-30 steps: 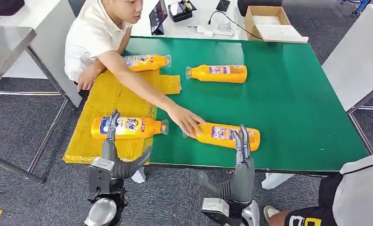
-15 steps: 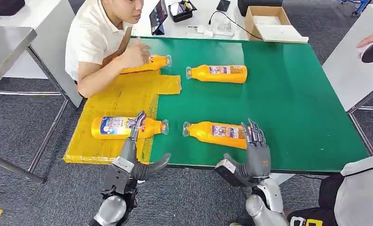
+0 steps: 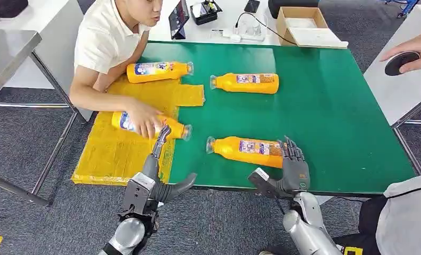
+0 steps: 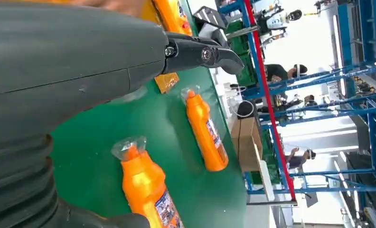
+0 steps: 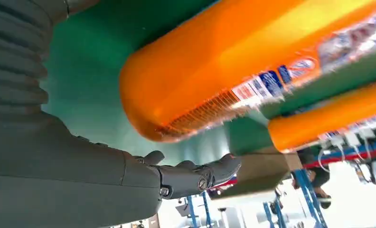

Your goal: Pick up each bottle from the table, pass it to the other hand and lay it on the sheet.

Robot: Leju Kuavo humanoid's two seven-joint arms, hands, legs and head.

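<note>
Your right hand (image 3: 292,169) open beside the near bottle (image 3: 245,151) on the desk (image 3: 336,117), left hand (image 3: 158,175) open, empty.

Legible text: none.

- Bottle nearest the right hand (image 3: 248,151): blue-and-white printed label, lettering too small to read; in the right wrist view its label shows blue and red blocks, blurred.
- Bottle at 12 o'clock on the green table (image 3: 246,83): multicoloured label, unreadable.
- Bottle at 11 o'clock, on the yellow sheet (image 3: 156,71): label with blue patch, unreadable.
- Bottle under a person's hand at 10 o'clock (image 3: 172,128): label mostly covered.
</note>
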